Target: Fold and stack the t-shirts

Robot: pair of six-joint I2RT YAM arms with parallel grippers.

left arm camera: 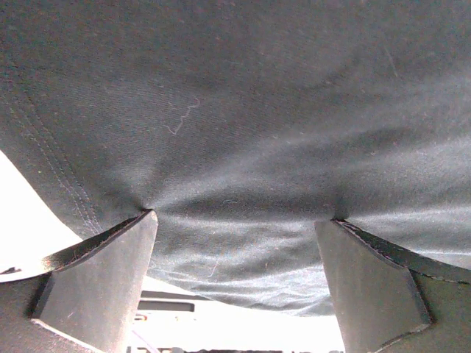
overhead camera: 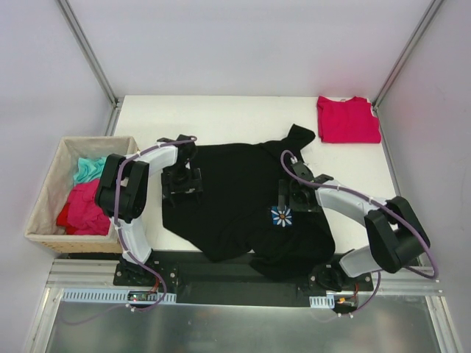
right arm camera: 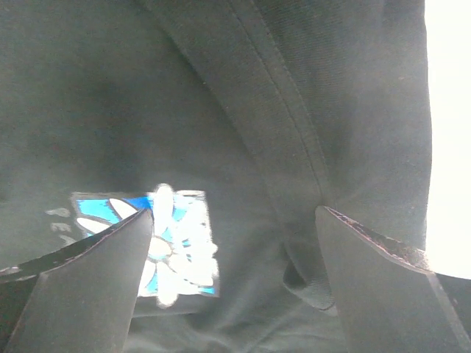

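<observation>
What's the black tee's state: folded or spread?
Spread, not folded: the black t-shirt lies open and rumpled across the table.

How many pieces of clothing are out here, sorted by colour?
Black: 1, the black shirt spread on the table.
Red: 2, the red shirt folded at the far right corner, a red cloth crumpled in the basket.
Teal: 1, a teal cloth in the basket.
Total: 4.

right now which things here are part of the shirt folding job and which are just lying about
Job:
black shirt, spread out in the middle
red shirt, folded, far right

Lying about:
basket at the left
teal cloth and red cloth in it; cannot tell if those are shirts
</observation>
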